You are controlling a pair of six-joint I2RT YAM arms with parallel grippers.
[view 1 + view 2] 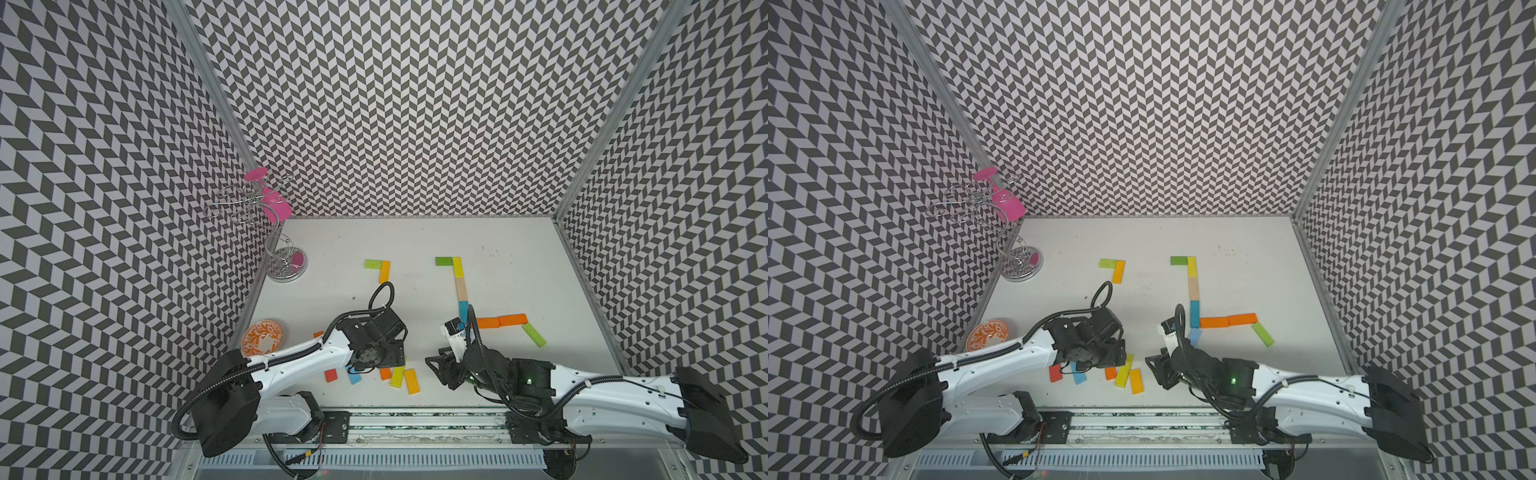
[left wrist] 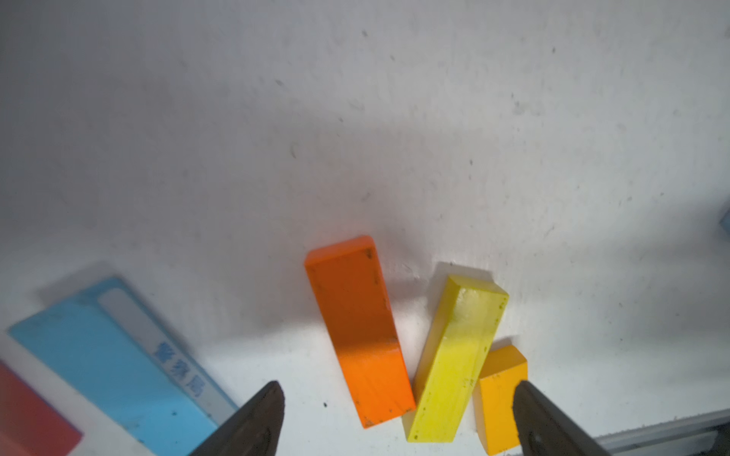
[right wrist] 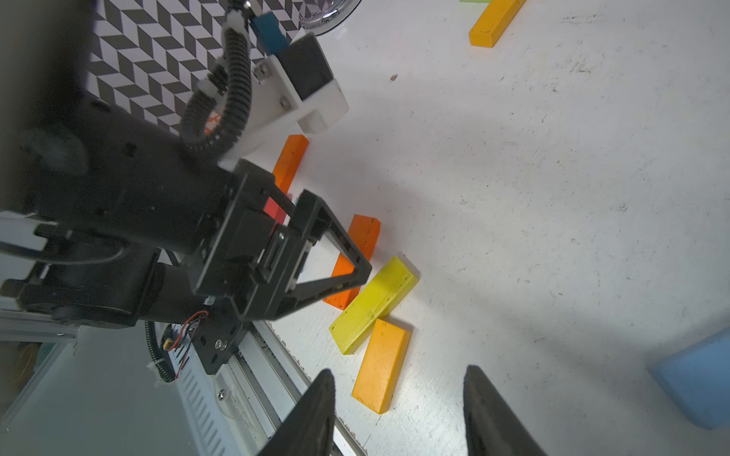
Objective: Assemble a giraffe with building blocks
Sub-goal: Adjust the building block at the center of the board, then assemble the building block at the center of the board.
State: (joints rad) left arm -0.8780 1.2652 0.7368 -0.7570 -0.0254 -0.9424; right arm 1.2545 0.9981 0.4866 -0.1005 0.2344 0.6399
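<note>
the white bench (image 1: 415, 245) is smooth and scuffed, so my main worry is painted blocks skidding instead of seating: the half-laid giraffe figure (image 1: 488, 323) lies flat right of centre, with the spare blocks loose by the front edge. my left end effector (image 2: 397, 406) hangs wide open and empty over the orange block (image 2: 355, 323), which touches the yellow block (image 2: 458, 355), itself against an amber block (image 2: 499, 395), so a pinch may catch two or shove them, while the right end effector (image 3: 401, 391) is open nearby, holding nothing, and could bump the left. all are small hard-edged rectangular planks, glossy paint speckled at the edges, plus one plain tan plank (image 1: 461, 288).
</note>
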